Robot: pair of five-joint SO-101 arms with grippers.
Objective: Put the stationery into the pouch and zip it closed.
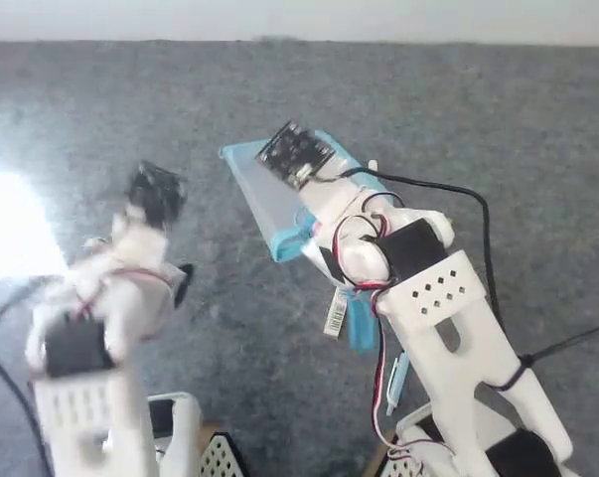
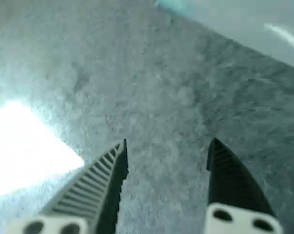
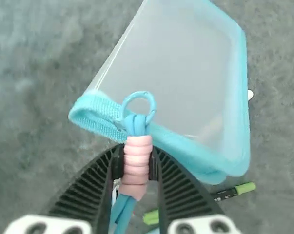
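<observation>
A grey, speckled tabletop (image 1: 537,119) fills the background, with a bright patch of glare at one side. Two white arms are seen from above: the right arm (image 1: 448,308) is stretched over the pouch, and the left arm (image 1: 110,288) is held well apart from it.

The pouch (image 3: 186,78), translucent with turquoise trim, is held up by its zip pull, its near end off the tabletop, directly ahead of the right end effector (image 3: 136,148). That end effector is clenched on the pink sleeve (image 3: 136,161) of the zip pull, just behind the small blue ring (image 3: 138,103) at the pouch's corner. The left end effector (image 2: 168,144) is released, its jaws spread above bare tabletop with nothing between them.

A green pen (image 3: 234,190) is seen outside the pouch, beside its near edge, with other pieces partly hidden under the right arm. Whether the zip is open cannot be told.

Several failures are judged possible from here. The pouch is not pinned down, so it could simply be dragged along if the pull is drawn. The thin sleeve could be lost from the jaws under a sideways load. If the zip were run now, the pen would be shut out.
</observation>
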